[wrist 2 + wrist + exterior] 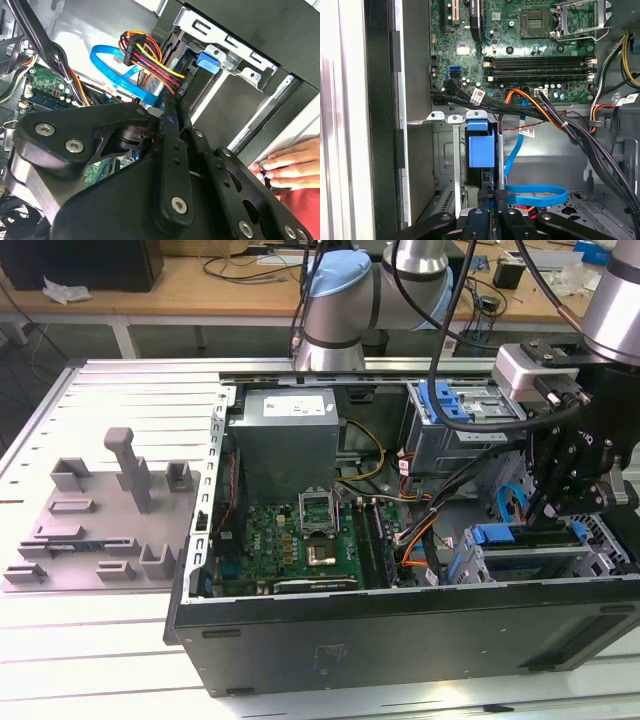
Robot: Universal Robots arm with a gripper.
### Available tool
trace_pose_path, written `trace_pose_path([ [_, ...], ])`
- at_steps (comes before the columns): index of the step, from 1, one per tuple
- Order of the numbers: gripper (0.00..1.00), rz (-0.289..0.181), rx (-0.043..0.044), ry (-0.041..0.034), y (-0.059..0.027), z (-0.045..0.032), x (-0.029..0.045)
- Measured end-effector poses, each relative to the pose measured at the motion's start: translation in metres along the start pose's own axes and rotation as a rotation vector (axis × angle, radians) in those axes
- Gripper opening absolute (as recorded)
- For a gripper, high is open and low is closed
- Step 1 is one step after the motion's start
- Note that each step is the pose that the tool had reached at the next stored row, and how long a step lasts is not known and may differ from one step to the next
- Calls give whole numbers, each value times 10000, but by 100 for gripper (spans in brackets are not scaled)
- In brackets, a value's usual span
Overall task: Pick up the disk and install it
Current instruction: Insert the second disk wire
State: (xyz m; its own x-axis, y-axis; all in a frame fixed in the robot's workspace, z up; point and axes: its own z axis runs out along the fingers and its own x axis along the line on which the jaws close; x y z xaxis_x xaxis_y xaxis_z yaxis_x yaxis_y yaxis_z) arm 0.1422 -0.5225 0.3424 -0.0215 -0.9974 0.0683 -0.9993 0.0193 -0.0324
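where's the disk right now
In the exterior view, the disk sits in the case's drive bay on that view's right, just below the gripper, beside the motherboard.

cables (555, 117) crowd gripper (493, 202) beside drive cage (451, 150).

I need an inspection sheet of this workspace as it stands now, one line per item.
Surface: slotted metal table carrying an open computer case.
Job's things: the disk, blue-framed, stands on edge in the case's drive bay.
Clutter: grey tray with upright posts beside the case.
Grippers: the gripper is inside the case, right at the disk.
Cables: blue flat cable loops near the gripper; black bundle crosses the board.
Surroundings: a person's hands hold a small object away from the case; wooden bench behind.
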Motion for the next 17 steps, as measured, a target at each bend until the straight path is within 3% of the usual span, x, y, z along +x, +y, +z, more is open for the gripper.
trace_pose_path([
  [10, 16, -69, 5, -1, 1, 39, 4],
  [13, 23, -71, 5, -7, 2, 42, 4],
  [14, 30, -70, 6, -2, 1, 32, 5],
  [17, 30, -70, 5, -2, 0, -19, 7],
])
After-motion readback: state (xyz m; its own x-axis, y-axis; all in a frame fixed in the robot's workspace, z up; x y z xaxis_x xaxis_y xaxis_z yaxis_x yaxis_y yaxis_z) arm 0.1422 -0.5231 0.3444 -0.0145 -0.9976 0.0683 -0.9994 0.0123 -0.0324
